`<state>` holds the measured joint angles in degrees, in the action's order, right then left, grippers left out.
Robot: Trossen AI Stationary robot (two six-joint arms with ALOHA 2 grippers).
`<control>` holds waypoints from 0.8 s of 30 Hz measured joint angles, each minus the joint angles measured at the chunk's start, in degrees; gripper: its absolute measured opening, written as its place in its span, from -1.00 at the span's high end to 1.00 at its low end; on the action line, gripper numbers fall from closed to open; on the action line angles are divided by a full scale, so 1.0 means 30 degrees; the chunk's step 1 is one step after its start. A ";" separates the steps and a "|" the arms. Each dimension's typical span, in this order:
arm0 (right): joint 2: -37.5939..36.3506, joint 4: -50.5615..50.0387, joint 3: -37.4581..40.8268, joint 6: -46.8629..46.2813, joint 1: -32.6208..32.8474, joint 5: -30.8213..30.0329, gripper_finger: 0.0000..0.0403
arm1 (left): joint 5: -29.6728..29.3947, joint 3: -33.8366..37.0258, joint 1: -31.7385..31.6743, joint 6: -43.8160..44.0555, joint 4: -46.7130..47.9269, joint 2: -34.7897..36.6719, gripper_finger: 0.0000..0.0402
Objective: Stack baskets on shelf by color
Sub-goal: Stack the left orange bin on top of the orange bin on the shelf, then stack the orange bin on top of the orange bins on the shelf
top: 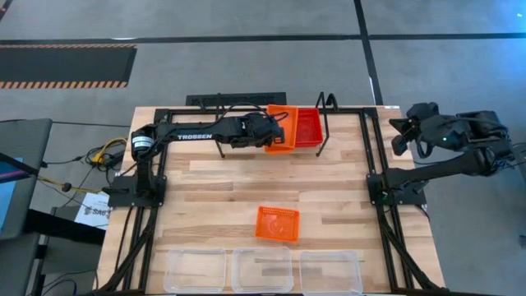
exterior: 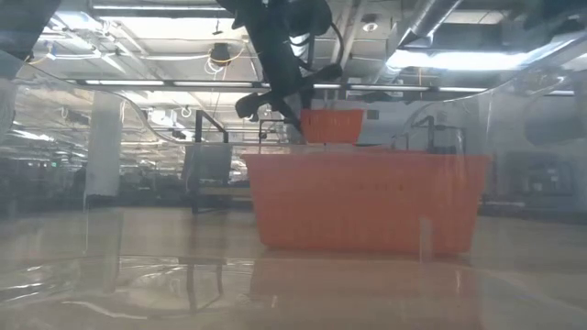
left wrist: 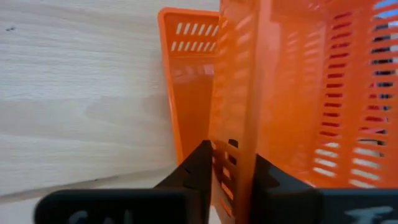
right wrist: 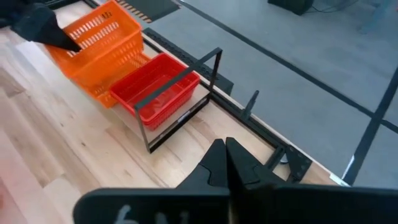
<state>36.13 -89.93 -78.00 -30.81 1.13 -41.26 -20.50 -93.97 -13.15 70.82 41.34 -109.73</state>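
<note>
My left gripper (top: 267, 131) reaches to the table's far middle and is shut on an orange basket (top: 282, 129), which tilts over a second orange basket (left wrist: 186, 93) beneath it. Right beside them a red basket (right wrist: 158, 87) sits inside the black wire shelf (right wrist: 180, 74). Another orange basket (top: 277, 224) stands on its bottom at mid-table. Three clear baskets (top: 261, 270) line the near edge. My right gripper (right wrist: 227, 162) is shut on nothing, drawn back beyond the table's right edge. My left gripper has a slotted side wall (left wrist: 236, 124) of the upper orange basket between its two fingers, one finger (left wrist: 199, 165) outside the basket and one inside. It comes slanting down from the table's left. The basket (right wrist: 93, 34) is tilted, with its lower part on the second orange basket.
The table's black tube frame (top: 374, 156) runs along both sides and the far edge. Bare wood lies between the shelf and the mid-table orange basket (exterior: 367, 202). In the low view the clear baskets stand close in front and blur the table behind them.
</note>
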 joint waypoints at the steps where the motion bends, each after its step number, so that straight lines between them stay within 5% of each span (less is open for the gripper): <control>1: -0.0026 -0.0046 -0.0004 0.0000 -0.0007 -0.0008 1.00 | -0.0095 -0.0007 0.0000 0.0070 -0.0013 0.0000 0.76; 10: -0.0091 -0.0008 0.0000 0.0291 -0.0015 0.0232 1.00 | -0.0288 0.0000 0.0000 0.0390 -0.0399 0.0000 0.54; 24: -0.0091 -0.0010 0.0000 0.0367 -0.0015 0.0384 1.00 | -0.0282 0.0000 0.0379 -0.0253 -0.0682 0.0001 0.70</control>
<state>35.86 -89.96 -78.00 -29.71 1.08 -40.11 -21.35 -93.97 -12.01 70.07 39.29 -109.73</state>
